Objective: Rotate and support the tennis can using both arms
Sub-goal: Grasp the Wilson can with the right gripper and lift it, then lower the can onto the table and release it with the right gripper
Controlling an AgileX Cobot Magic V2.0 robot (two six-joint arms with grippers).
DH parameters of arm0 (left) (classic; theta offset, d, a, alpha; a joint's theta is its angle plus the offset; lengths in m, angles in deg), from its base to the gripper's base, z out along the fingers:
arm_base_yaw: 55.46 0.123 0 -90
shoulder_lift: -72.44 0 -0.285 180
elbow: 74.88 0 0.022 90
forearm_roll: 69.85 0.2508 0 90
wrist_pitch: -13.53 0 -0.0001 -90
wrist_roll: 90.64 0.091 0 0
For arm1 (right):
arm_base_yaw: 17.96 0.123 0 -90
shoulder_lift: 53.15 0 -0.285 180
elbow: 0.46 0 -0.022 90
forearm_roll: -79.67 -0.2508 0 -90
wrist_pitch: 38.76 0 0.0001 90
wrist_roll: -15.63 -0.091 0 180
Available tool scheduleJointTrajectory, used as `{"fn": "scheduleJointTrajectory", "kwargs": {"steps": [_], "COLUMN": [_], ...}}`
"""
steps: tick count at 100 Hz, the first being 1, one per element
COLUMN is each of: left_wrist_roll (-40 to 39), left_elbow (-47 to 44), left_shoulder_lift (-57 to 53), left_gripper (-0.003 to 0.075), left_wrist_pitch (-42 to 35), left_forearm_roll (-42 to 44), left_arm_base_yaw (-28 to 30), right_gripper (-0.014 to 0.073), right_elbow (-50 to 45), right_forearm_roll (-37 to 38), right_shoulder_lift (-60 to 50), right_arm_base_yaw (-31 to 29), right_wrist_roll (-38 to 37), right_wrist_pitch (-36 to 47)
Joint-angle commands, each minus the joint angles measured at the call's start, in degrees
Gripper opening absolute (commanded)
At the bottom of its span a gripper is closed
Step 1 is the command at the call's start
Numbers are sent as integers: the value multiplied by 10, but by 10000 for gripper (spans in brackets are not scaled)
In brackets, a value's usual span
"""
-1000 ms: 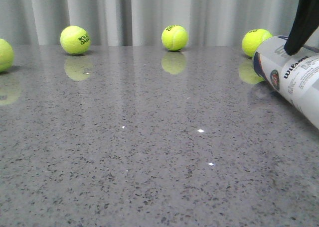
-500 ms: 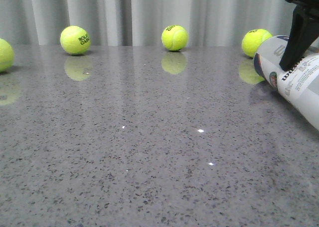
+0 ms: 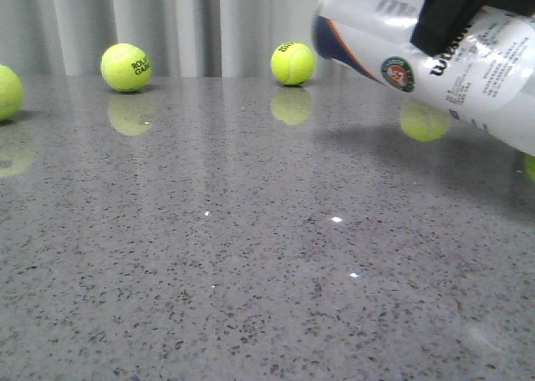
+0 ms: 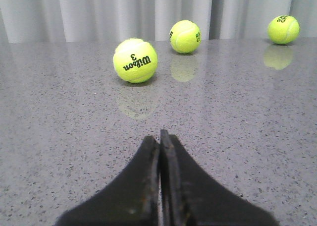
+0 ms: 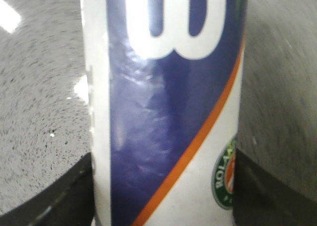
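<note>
The tennis can [image 3: 435, 63], white with a navy panel, orange stripe and round green-orange emblem, hangs tilted in the air at the upper right of the front view, clear of the table. My right gripper [image 3: 456, 13] is shut on it across its body; in the right wrist view the can [image 5: 168, 107] fills the space between the black fingers [image 5: 54, 196]. My left gripper [image 4: 159, 137] is shut and empty, low over the table, and it does not show in the front view.
Yellow tennis balls lie on the grey speckled table [image 3: 251, 256]: two at the far left [image 3: 125, 67] [image 3: 7, 92], one at the back middle [image 3: 293, 63]. The left wrist view shows a near ball [image 4: 135, 60] and two farther ones [image 4: 185, 36] [image 4: 283, 29]. A grey curtain [image 3: 209, 22] hangs behind.
The right gripper has closed on the can and lifted it off the table, carrying it up and to the left. It now hides the ball at the back right.
</note>
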Motion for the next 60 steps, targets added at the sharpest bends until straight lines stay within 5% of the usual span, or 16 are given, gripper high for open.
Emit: {"fn": "scheduleJointTrajectory", "kwargs": {"steps": [1, 30, 60], "left_wrist_roll": [0, 0, 0], "left_elbow": [-27, -27, -27], "left_shoulder_lift": [-23, -23, -23], "left_gripper": [-21, -21, -21], "left_wrist_pitch": [-45, -45, -45], "left_forearm_roll": [-2, -2, -2], "left_arm_base_yaw": [1, 1, 1], "right_gripper": [364, 364, 364], "right_elbow": [35, 46, 46], "right_forearm_roll": [8, 36, 39], "right_shoulder_lift": [-2, 38, 82], "right_arm_base_yaw": [32, 104, 115], "right_wrist_roll": [86, 309, 354], "right_wrist_pitch": [9, 54, 68]}}
